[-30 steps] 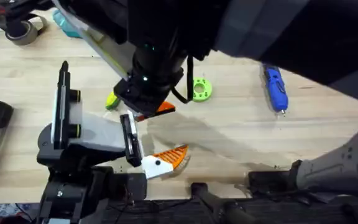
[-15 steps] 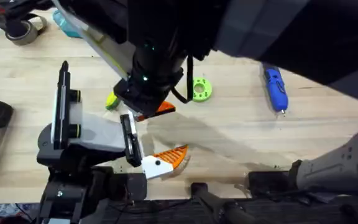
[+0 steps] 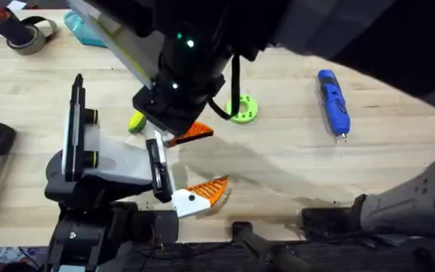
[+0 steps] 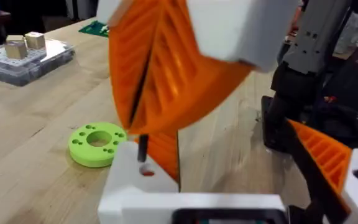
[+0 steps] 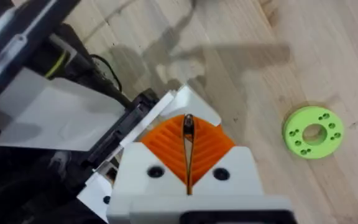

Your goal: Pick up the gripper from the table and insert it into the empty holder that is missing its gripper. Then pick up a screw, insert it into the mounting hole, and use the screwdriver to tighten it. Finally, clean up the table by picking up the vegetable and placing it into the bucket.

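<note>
**Orange gripper at the tip of a closed right gripper**

The orange gripper (image 3: pixel 192 132) juts out from just under the right gripper (image 5: pixel 188 146), well above the worktop (image 3: pixel 293 162). It is one of the left gripper's fingers. Seen from the right wrist, that gripper's two orange ribbed pads (image 5: pixel 163 146) are pressed together, with a thin dark sliver in the seam between them. Just past its tip sits the grey-white and black robot hand assembly (image 3: pixel 115 162), which carries a like orange finger on a white block (image 3: pixel 202 193). The yellow vegetable (image 3: pixel 136 121) lies just beside the gripper on the assembly's side. A green disc (image 3: pixel 242 109) lies near on the opposite side, and a blue screwdriver (image 3: pixel 334 102) is well apart beyond the disc. The left gripper (image 4: pixel 145 140) is spread wide.
</note>
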Action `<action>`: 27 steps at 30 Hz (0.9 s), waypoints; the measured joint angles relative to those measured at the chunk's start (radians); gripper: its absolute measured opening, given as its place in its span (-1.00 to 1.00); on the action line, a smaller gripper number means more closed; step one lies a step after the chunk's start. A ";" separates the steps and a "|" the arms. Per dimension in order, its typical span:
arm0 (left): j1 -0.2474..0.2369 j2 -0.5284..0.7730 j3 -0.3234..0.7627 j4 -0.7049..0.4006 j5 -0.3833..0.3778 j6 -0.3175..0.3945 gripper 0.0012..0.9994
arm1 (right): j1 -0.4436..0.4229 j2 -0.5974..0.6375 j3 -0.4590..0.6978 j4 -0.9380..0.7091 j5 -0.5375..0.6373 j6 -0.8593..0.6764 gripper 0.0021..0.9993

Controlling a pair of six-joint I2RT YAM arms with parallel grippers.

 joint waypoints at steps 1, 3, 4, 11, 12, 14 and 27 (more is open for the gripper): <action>0.000 0.000 0.000 0.000 0.000 0.000 0.97 | 0.000 0.000 0.000 -0.005 0.000 0.000 -0.99; 0.000 0.000 0.000 0.000 0.000 0.000 0.97 | 0.000 0.000 0.000 -0.014 0.000 0.000 -0.99; 0.000 0.000 0.000 0.000 0.000 0.000 0.97 | 0.000 0.000 0.000 -0.018 0.000 0.000 -0.99; 0.000 0.000 0.000 0.000 0.000 0.000 0.97 | 0.000 0.000 0.001 -0.020 0.000 0.000 -0.99; 0.000 0.000 0.000 0.000 0.000 0.000 0.97 | 0.000 0.000 0.001 -0.020 0.000 0.000 -0.99; 0.000 0.000 0.000 0.000 0.000 0.000 0.97 | 0.000 0.000 0.001 -0.020 0.000 0.000 -0.99; 0.000 0.000 0.000 0.000 0.000 0.000 0.97 | 0.000 0.044 0.003 -0.021 0.000 0.000 -0.99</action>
